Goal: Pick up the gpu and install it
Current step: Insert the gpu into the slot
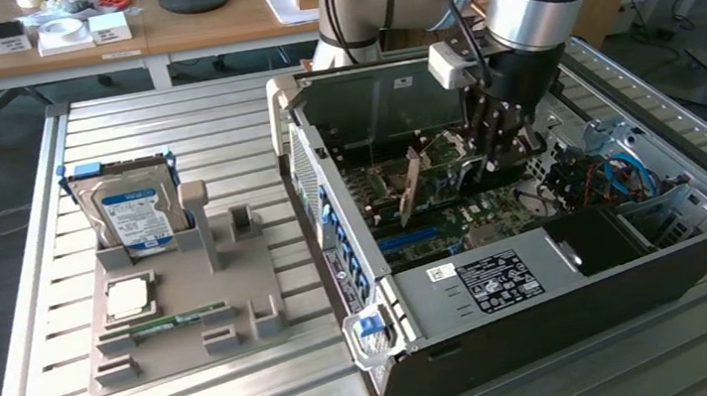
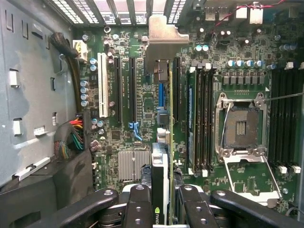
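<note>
gpu [image 2: 161, 166]: upright on edge inside the open case [image 1: 583, 332], over the board [image 2: 142, 104]. You see it edge-on from the wrist, with the silver bracket [image 2: 164, 33] toward the rear vents.
pincer [image 1: 502, 146]: down in the case, pinching the gpu at the end away from the bracket, one finger on each face of the card.
slot [image 2: 176, 90]: long black slot just beside the card's line. You can't tell from here whether the card's edge is in it or just above it.
step: the pick looks done. You're in the install part, with the card at the slot and the grip not yet let go.
socket [image 2: 240, 126]: open, well apart from the card, not in your way.
holder [image 1: 180, 318]: on the table [image 1: 184, 117] at the exterior view's left, with the drive [image 1: 129, 219] standing in it, well apart from the work.
seating calls for: my read is card edge square over the slot, bracket lined up with the rear gap, and a straight push down. Tilt would likely jam it.
risk: it's a thin card held near one end, so you may see it rock under load.
</note>
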